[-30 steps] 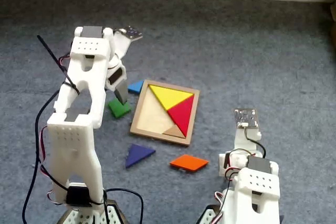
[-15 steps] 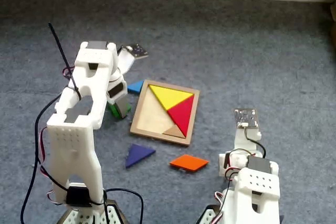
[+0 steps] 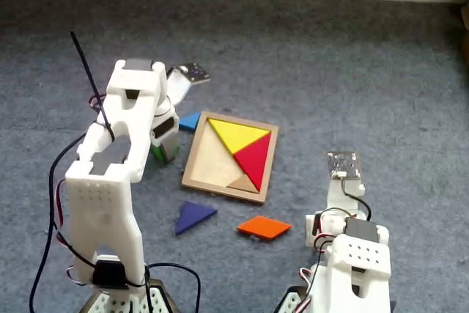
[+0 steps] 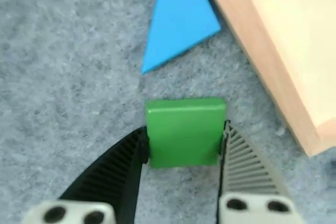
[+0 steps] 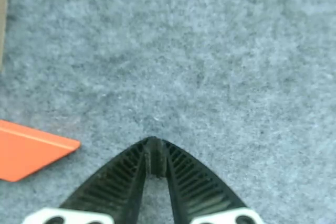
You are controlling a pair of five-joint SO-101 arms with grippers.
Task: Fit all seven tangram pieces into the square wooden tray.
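Grey carpet (image 3: 352, 71), tray (image 3: 211, 165) mid-carpet. I am counting three pieces sitting inside. Left gripper (image 4: 184, 135) clamping green square (image 4: 184, 114) beside tray's left rim. Three lying loose. Right gripper (image 5: 153, 156) fingers together.

left gripper (image 4: 184, 132): clamped on green square (image 4: 184, 121), bare carpet (image 4: 63, 77) outside the 2 jaws
beyond the square: blue triangle (image 4: 181, 17) near, strip of carpet between
tray (image 4: 262, 72): raised rim just beside the square, narrow gap
tray floor: bare wood on the left arm's side; rest taken by 3 pieces, yellow triangle (image 3: 236, 135), red triangle (image 3: 253, 159), tan triangle (image 3: 242, 181)
right gripper (image 5: 154, 148): closed, open carpet ahead, orange piece (image 5: 26, 153) apart
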